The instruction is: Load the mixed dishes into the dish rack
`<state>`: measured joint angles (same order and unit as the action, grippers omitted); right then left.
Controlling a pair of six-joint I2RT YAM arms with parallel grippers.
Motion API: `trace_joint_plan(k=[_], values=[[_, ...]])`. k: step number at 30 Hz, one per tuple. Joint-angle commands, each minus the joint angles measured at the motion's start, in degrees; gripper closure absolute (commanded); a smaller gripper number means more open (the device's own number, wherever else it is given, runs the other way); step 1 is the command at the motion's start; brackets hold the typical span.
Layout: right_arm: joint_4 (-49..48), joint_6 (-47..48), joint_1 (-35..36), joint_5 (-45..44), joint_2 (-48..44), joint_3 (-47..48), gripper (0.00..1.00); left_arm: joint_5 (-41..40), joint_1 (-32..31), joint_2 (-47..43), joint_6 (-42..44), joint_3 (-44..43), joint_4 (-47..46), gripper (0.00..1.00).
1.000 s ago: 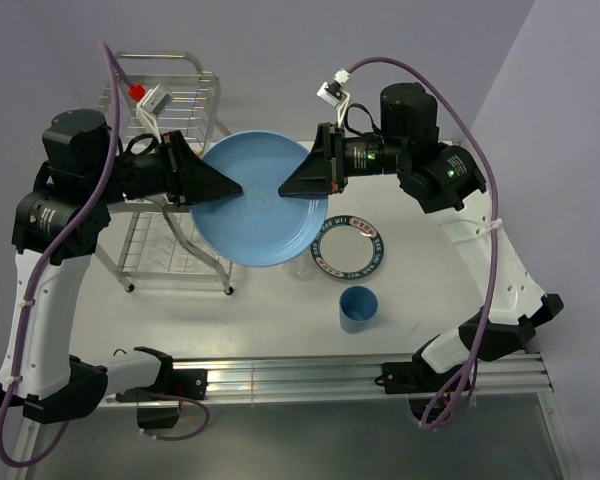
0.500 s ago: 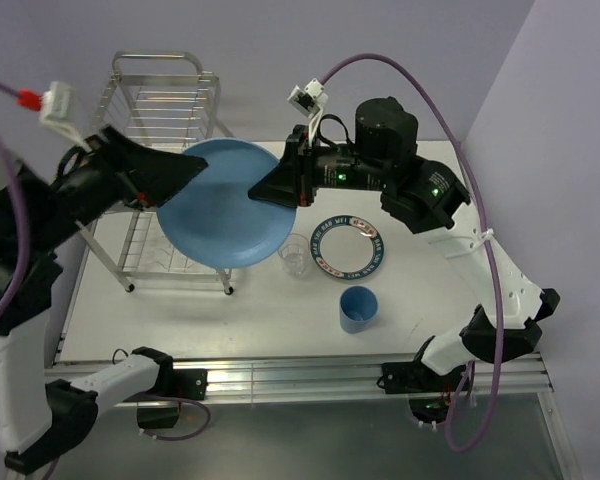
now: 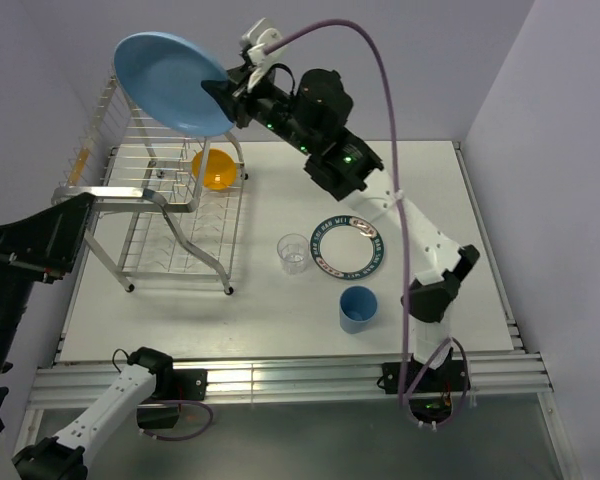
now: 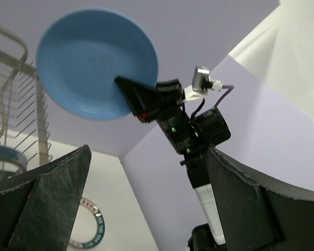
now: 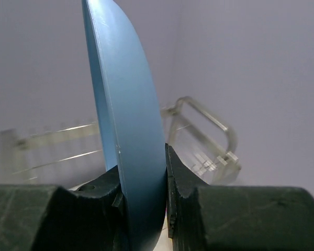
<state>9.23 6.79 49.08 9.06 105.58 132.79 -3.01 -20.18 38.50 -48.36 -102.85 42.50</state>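
- Blue plate (image 3: 170,80), clamped on edge by its rim in the right end effector (image 3: 223,92), hangs high over the rack's (image 3: 110,190) far left. So narrow a hold could let it swivel, slip, or clip the wires going down.
- The left end effector (image 4: 147,151) is spread wide at the near left and holds nothing.
- The rack holds only an orange bowl (image 3: 215,168). The glass (image 3: 293,253) and cup (image 3: 358,308), apparently empty, stand on the counter (image 3: 280,310) beside the lettered plate (image 3: 372,240).

The light-blue plate (image 3: 170,80) hangs tilted above the silver wire dish rack (image 3: 130,190), pinched at its rim by the right hand (image 3: 223,92). The orange-yellow bowl (image 3: 216,168) sits tipped in the rack's far right part. On the table (image 3: 280,320), the teal-rimmed white plate (image 3: 349,246) lies flat, the clear glass (image 3: 293,253) stands just left of it, and the blue cup (image 3: 359,308) stands nearer.
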Motion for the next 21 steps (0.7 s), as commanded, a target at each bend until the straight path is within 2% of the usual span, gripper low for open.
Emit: trace_joint_plan(k=[1, 5, 9, 21], values=[[-13.79, 10.95, 1.01, -3.78, 4.97, 3.79, 1.00, -1.92, -0.12, -0.44, -1.39, 2.65, 3.81, 0.01], [-19.51, 18.06, 1.19, -2.91, 11.39, 9.22, 1.00, 0.01, -0.12, -2.46, -0.95, 4.67, 5.92, 0.01], [-25.30, 21.16, 1.19, 0.52, 15.26, 9.59, 1.00, 1.42, -0.12, -3.25, -0.86, 6.34, 9.35, 0.01], [-26.64, 15.37, 1.98, 8.07, 21.59, 11.35, 1.00, -0.69, -0.29, -6.33, -2.88, 9.77, 11.99, 0.01]])
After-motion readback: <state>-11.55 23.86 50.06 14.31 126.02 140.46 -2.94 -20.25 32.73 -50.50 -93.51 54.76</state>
